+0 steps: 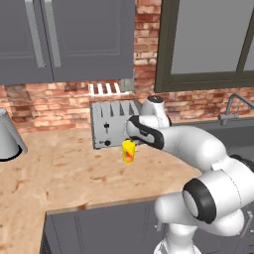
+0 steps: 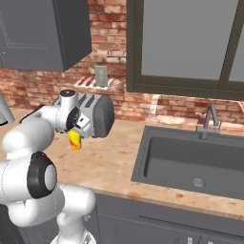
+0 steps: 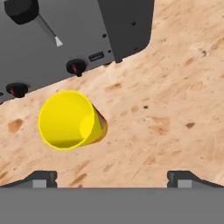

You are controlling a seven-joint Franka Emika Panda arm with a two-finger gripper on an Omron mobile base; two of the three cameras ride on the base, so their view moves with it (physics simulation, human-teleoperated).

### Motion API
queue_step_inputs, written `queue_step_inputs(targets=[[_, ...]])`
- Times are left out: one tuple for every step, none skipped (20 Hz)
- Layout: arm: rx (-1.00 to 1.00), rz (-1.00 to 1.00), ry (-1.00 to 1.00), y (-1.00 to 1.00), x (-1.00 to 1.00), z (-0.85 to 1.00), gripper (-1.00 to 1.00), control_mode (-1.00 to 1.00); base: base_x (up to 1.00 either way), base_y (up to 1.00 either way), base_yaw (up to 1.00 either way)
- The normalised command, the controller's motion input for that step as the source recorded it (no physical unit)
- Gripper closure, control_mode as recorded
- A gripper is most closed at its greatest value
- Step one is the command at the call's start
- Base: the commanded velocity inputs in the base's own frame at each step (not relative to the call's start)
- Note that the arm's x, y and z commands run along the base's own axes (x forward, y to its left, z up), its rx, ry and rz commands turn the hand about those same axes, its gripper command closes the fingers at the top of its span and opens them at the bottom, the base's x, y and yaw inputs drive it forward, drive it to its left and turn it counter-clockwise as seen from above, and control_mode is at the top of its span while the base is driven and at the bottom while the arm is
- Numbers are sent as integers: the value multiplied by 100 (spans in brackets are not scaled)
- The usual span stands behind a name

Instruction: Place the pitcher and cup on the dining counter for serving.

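The small yellow cup (image 1: 128, 151) with a red-orange patch stands upright on a wood counter (image 1: 59, 173) just in front of a toaster. In the hand view the cup (image 3: 70, 120) lies up and to the left, outside the fingers. My gripper (image 3: 114, 178) hovers above the counter close to the cup (image 2: 75, 140), open, fingers wide apart and holding nothing. The grey pitcher (image 1: 7, 136) stands at the far left of this counter, cut off by the frame edge. The dining counter is out of view.
A grey toaster (image 1: 113, 124) stands against the brick wall right behind the cup. Grey wall cupboards (image 1: 64, 39) hang above. To the right are a dark sink (image 2: 190, 162) with a faucet (image 2: 208, 119) and a large window.
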Motion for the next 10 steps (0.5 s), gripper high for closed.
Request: queue_step_inputs(targets=[[0,0,0,0,20,-15,-100,-100,0,0,0],[0,0,0,0,16,-24,-100,-100,0,0,0],[0,0,0,0,6,-35,-100,-100,0,0,0],[-2,0,0,0,0,-54,-100,-100,0,0,0],[-3,0,0,0,0,-68,-100,-100,0,0,0],[-5,0,1,0,0,-71,-100,-100,0,0,0],[-5,0,0,0,0,-64,-100,-100,0,0,0],[-4,0,0,0,0,-56,-100,-100,0,0,0],[-3,0,0,0,0,-51,-100,-100,0,0,0],[-2,0,0,0,7,-43,-100,-100,0,0,0]])
